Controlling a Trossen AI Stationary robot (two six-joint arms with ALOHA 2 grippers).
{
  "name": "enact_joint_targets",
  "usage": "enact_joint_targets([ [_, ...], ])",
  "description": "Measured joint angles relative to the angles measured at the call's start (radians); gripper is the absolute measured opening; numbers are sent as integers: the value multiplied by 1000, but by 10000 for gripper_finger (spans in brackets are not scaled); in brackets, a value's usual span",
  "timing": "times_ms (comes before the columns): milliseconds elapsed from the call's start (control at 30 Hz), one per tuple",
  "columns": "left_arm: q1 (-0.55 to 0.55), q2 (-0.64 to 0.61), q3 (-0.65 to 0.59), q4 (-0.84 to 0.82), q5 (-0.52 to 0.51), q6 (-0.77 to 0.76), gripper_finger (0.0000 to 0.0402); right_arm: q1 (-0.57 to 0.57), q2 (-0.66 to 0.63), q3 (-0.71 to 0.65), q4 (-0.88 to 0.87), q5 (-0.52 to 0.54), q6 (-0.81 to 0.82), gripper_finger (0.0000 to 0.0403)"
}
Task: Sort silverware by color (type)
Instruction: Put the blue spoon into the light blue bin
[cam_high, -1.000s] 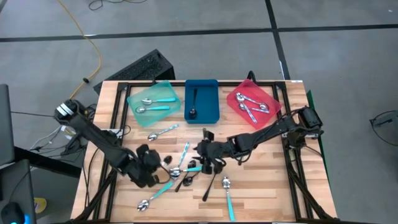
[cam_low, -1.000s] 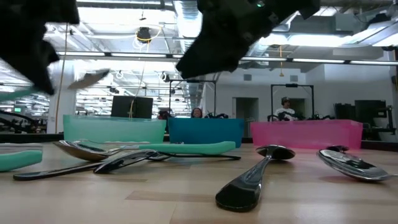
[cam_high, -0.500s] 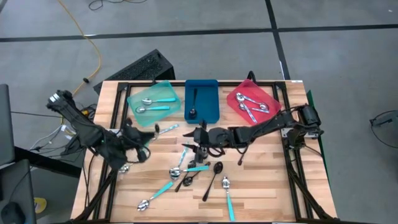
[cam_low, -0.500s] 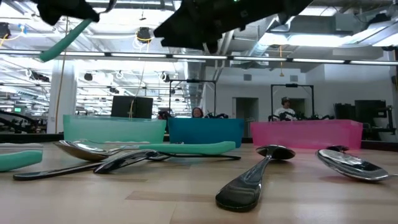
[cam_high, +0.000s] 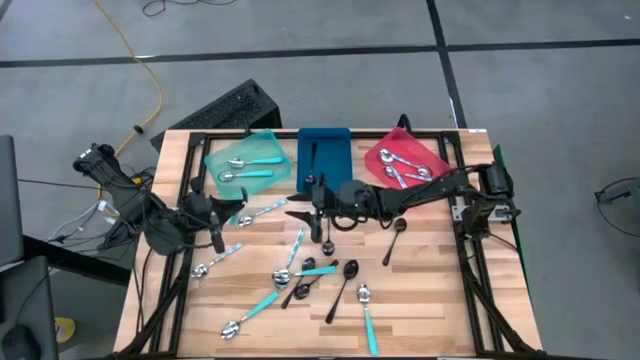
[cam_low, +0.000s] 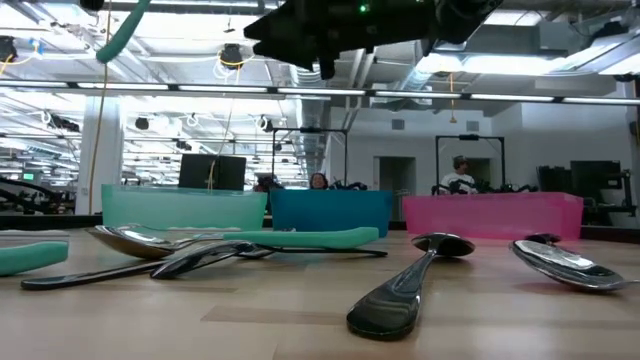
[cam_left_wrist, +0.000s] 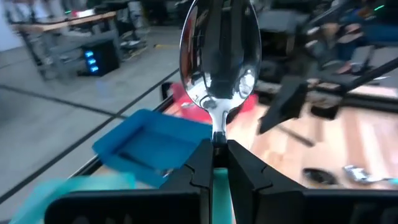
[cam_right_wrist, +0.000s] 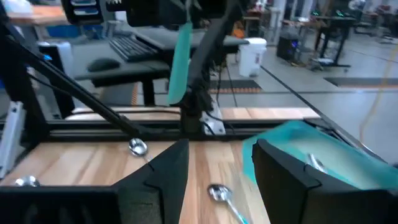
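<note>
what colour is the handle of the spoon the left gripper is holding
Teal, on the spoon in the left gripper; clearest in the right wrist view.

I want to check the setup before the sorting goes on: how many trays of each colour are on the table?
Teal tray: 1
Blue tray: 1
Red tray: 1
Total: 3 trays

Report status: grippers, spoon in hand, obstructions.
Left gripper shut on teal-handled spoon, raised beside teal tray. Right gripper open, empty, near blue tray. Path clear.
</note>
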Motion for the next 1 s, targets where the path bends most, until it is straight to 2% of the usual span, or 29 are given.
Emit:
enact_joint_targets([
  [200,47,1,0,275,110,274,8,12,0,0,80,-118,-1,201],
  [300,105,25,1,447,272,440,8,23,0,0,112,-124,-1,204],
  [400,163,45,1,523,397,532,8,35,0,0,133,-124,-1,207],
  [633,269,88,1,560,581,584,8,58,0,0,168,-102,-22,215],
  [800,322,107,1,561,625,640,8,69,0,0,171,-88,-51,239],
  [1000,401,113,1,603,785,650,8,65,0,19,178,-70,-54,266],
])
